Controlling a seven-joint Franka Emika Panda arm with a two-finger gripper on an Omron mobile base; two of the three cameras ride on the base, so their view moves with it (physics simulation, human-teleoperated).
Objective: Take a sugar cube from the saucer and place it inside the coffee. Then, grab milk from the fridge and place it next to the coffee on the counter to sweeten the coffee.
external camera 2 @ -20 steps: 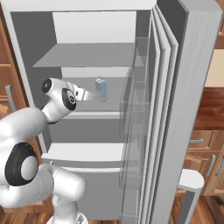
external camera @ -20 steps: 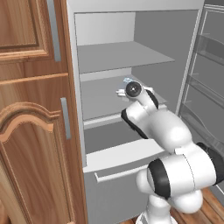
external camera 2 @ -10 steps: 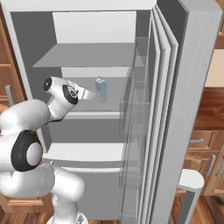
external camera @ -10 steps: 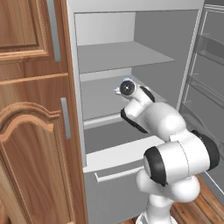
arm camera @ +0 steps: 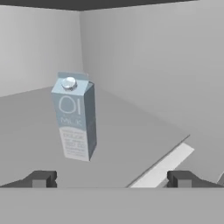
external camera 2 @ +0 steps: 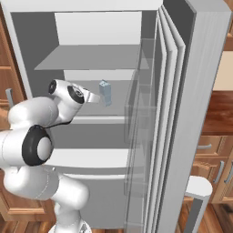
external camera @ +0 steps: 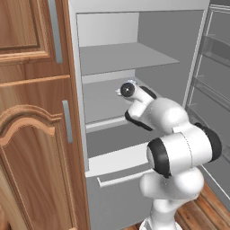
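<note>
The fridge [external camera: 148, 67] is seen with its door swung wide, so the shelves can be reached. The milk [arm camera: 74, 116] is stood upright on the middle shelf [arm camera: 122, 144], around the middle of its depth, which is why a moderate reach is judged to be needed. It is seen left of centre in the hand view, so a slight sideways correction is probably called for. The arm is stretched forward into the fridge at shelf height, wrist level. The gripper [arm camera: 111, 179] is spread wide and nothing is held; the carton is near but untouched.
</note>
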